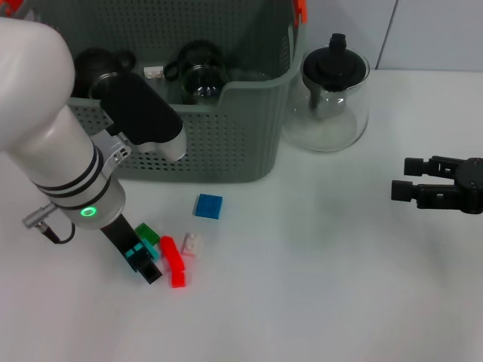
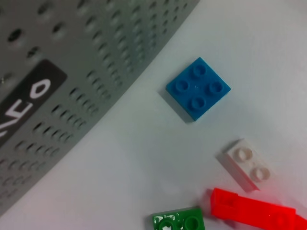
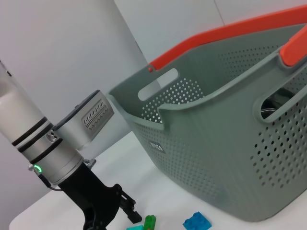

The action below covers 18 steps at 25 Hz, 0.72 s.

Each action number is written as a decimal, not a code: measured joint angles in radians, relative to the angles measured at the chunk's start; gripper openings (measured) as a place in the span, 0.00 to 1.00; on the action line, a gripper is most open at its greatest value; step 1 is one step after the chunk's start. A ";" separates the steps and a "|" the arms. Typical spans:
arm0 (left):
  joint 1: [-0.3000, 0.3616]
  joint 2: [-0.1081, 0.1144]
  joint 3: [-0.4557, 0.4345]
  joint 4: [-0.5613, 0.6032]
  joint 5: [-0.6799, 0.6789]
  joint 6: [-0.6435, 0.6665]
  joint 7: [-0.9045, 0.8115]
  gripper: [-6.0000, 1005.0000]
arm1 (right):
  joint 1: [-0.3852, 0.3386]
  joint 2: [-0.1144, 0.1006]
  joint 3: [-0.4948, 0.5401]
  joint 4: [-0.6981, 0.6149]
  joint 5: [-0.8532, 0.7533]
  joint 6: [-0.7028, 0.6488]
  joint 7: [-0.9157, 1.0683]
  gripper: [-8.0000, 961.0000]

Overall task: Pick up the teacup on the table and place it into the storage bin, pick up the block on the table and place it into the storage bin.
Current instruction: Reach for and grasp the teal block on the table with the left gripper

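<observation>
The left gripper (image 1: 147, 264) is down at the table (image 1: 317, 286), on the near left, among a small cluster of blocks. Its black and teal tip sits over the green block (image 1: 147, 233) and right beside the red block (image 1: 173, 262); its fingers are spread wide, though whether they are starting to close I cannot tell. Going outward from the tip, the red block lies just to its right, a long piece whose axis runs near-to-far, slightly slanted. The white block (image 1: 192, 243) is just beyond that, to the right and a little farther off. The blue block (image 1: 208, 206) lies flat farther still, towards the bin (image 1: 226, 143), apart from the cluster. The bin stands at the far side, its front wall close behind the blue block, so I judge any lift from here needs to go far and up over that wall. Dark glass items already rest inside it. A teapot (image 1: 330, 98) stands to the bin's right. The right gripper (image 1: 404, 179) hovers well apart on the right with its fingers spread, so the left arm is plainly the nearer one to every block.
</observation>
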 joint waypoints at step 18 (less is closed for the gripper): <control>-0.002 0.001 -0.002 0.008 0.000 -0.007 -0.009 0.44 | -0.002 0.000 0.002 0.000 0.000 -0.005 -0.001 0.98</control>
